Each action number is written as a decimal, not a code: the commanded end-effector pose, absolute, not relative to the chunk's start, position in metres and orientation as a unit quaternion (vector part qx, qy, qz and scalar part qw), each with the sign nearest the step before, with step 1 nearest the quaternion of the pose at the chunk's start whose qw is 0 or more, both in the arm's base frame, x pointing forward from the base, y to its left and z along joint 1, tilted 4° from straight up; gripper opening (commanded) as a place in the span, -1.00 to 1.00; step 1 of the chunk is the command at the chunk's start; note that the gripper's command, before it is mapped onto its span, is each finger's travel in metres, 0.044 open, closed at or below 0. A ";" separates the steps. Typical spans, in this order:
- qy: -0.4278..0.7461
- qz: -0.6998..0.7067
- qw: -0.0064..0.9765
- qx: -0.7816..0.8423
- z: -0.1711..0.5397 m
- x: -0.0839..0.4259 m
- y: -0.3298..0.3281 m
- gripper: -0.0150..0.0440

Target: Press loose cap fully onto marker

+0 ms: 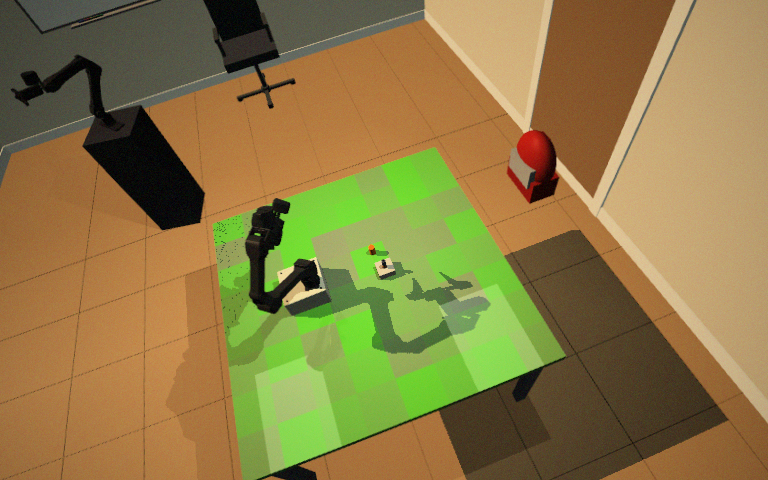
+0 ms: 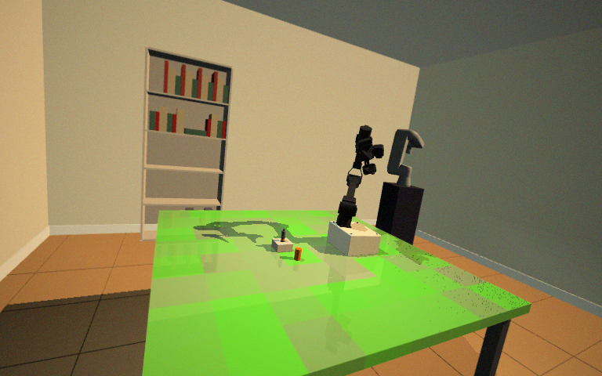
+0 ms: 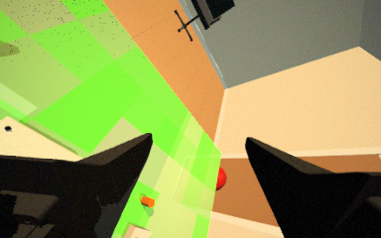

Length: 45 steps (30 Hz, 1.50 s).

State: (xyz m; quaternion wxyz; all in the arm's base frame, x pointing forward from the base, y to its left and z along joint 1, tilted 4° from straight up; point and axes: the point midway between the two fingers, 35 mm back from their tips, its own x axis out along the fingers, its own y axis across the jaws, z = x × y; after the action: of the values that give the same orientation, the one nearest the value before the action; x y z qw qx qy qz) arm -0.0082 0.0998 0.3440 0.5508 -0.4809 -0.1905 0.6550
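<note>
The orange cap [image 1: 371, 249] [image 2: 298, 254] [image 3: 148, 201] stands loose on the table, close beside the holder block. The pale holder block [image 1: 386, 272] [image 2: 281, 246] [image 3: 137, 232] is partly cut off by the bottom edge of the wrist view. The dark marker [image 1: 384, 263] [image 2: 283, 235] stands upright in it without a cap; I cannot make it out in the wrist view. My gripper [image 3: 198, 139] is open and empty, its two dark fingers wide apart. It is raised high above the table, well away from cap and marker, on the arm base's side.
The green checkered table [image 1: 362, 362] [image 2: 248, 327] carries the arm's white base box [image 1: 308, 300] [image 2: 339, 239], near the holder block. Shadows of the arm fall across the table. Off the table stand a black pedestal [image 1: 150, 175] with another arm, an office chair [image 1: 249, 49] and a red object [image 1: 536, 155].
</note>
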 end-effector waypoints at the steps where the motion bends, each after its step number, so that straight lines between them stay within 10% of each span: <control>1: -0.187 0.654 0.552 -0.483 0.343 -0.007 0.101 0.78; 6: -0.089 0.638 0.577 -0.501 0.329 0.034 0.137 0.35; 32: 0.603 0.365 0.640 -0.307 0.065 0.270 0.186 0.35; 45: 0.633 0.337 0.633 -0.292 0.007 0.277 0.174 0.35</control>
State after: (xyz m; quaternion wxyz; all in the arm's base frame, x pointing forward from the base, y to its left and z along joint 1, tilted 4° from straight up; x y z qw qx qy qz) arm 0.2781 0.1762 0.0156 0.6333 -0.2928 0.6299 0.3411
